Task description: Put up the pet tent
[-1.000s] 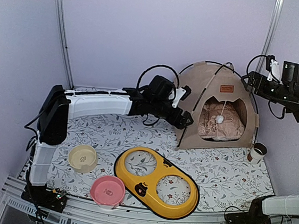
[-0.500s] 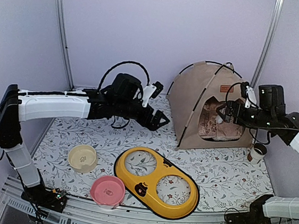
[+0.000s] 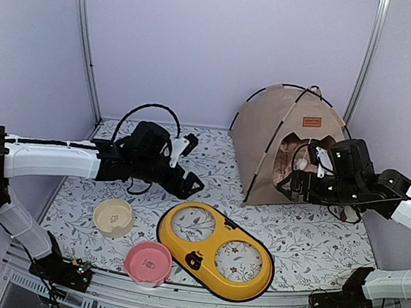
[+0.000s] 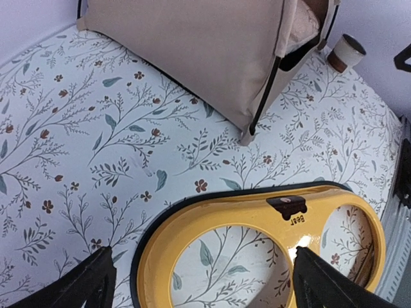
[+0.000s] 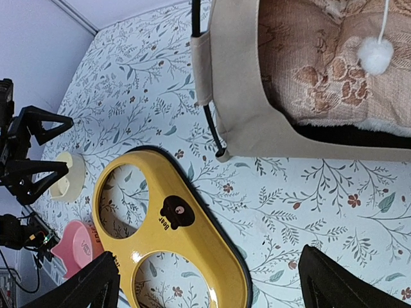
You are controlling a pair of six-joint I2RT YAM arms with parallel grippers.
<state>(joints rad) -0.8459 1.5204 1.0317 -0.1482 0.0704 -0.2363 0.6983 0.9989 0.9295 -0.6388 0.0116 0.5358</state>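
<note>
The beige pet tent [image 3: 284, 144] stands upright at the back right of the floral mat, its black poles [image 3: 270, 95] arched over it. Its brown label [image 3: 312, 122] sits above the doorway, and a white pom-pom [image 5: 375, 52] hangs in front of the tan floral pillow [image 5: 308, 70] inside. My left gripper [image 3: 191, 185] is open and empty, left of the tent and apart from it. My right gripper [image 3: 290, 185] is open and empty, low in front of the doorway. The tent's side wall [image 4: 192, 51] fills the top of the left wrist view.
A yellow two-hole bowl holder [image 3: 214, 250] lies at the front centre. A cream bowl [image 3: 113, 216] and a pink bowl [image 3: 148, 262] sit at the front left. A small white and brown cup [image 4: 343, 51] stands right of the tent. Pale lavender walls close in the mat.
My left gripper has drawn back from the tent's left side, leftwards and nearer. My right gripper has come down from above the tent's right side to in front of the doorway.
</note>
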